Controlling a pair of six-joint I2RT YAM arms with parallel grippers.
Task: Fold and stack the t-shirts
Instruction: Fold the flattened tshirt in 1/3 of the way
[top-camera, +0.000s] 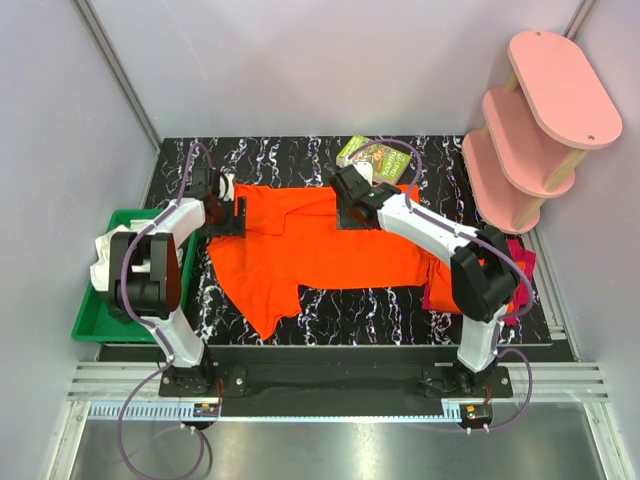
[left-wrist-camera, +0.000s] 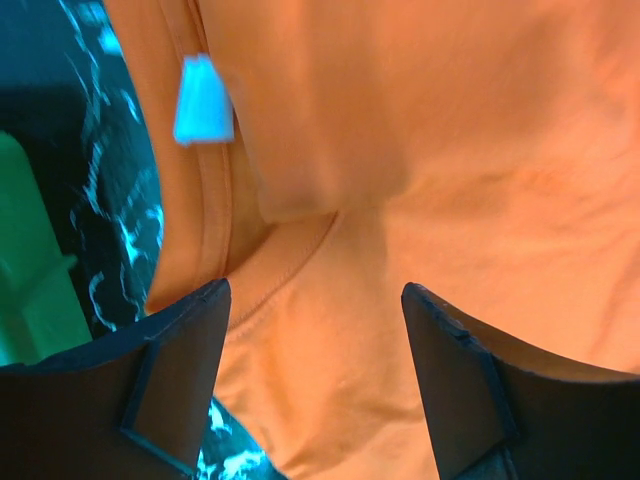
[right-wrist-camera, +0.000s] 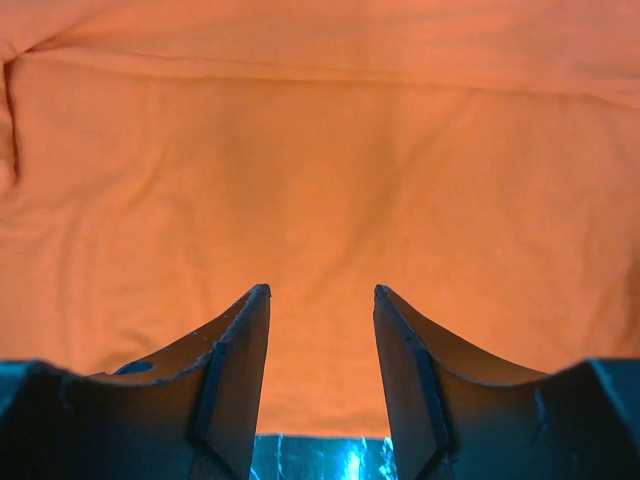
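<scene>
Bench-top folding, a later garment: the orange t-shirt (top-camera: 320, 245) lies spread sideways across the middle of the black marbled bench (top-camera: 400, 310), its collar (left-wrist-camera: 215, 220) toward my left arm and one sleeve trailing toward the near edge. The magenta t-shirt (top-camera: 518, 262) lies folded at the right end of the bench, partly under my right arm, and beneath a folded orange one.

My left end effector (left-wrist-camera: 315, 288) hangs over the collar, just beside the pale label (left-wrist-camera: 203, 100), jaws wide apart with nothing pinched between them. My right end effector (right-wrist-camera: 321, 290) is poised over the middle of the shirt's body, jaws parted to a narrower gap, flat cloth beneath and none caught in them.

I read this as the approach to the next fold of the orange shirt; its far side and a sleeve are already folded in and folded shirts are stacked at the right end. The next move, as I judge it, calls for both end effectors to come down and close on the layers at collar and far edge, then carry that edge toward me in step so the cloth does not skew or bunch.
</scene>
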